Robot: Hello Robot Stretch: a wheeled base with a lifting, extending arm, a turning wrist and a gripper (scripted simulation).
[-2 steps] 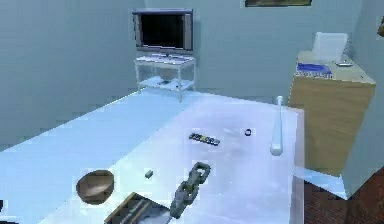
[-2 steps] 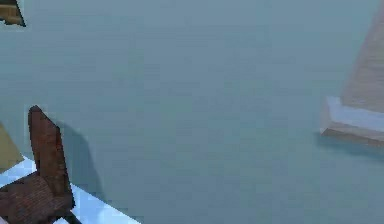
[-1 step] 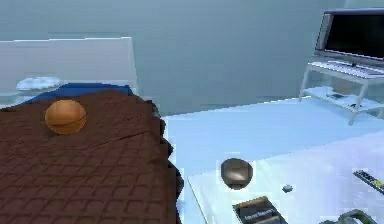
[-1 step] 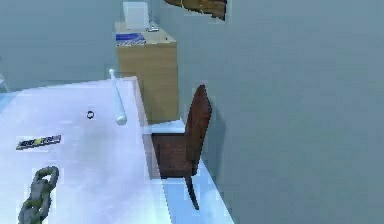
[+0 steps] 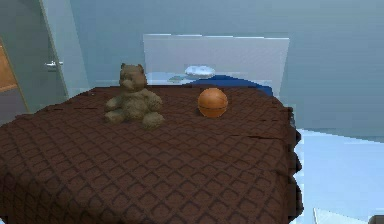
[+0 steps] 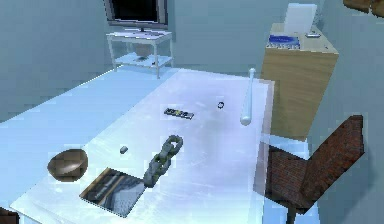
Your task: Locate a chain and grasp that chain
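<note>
A grey chain (image 6: 162, 160) with thick links lies stretched out on the pale tabletop (image 6: 200, 135) in the arm side view, near the table's near end and a little left of the picture's middle. It lies flat, with a dark flat tablet right by its lower end.
On the same table lie a brown bowl (image 6: 67, 164), a dark flat tablet (image 6: 112, 190), a small dark remote (image 6: 179, 112) and a white bat (image 6: 247, 97). A brown chair (image 6: 320, 165) stands at the table's right. In the forward view a teddy bear (image 5: 133, 97) and an orange ball (image 5: 212, 102) sit on a brown bed (image 5: 150, 165).
</note>
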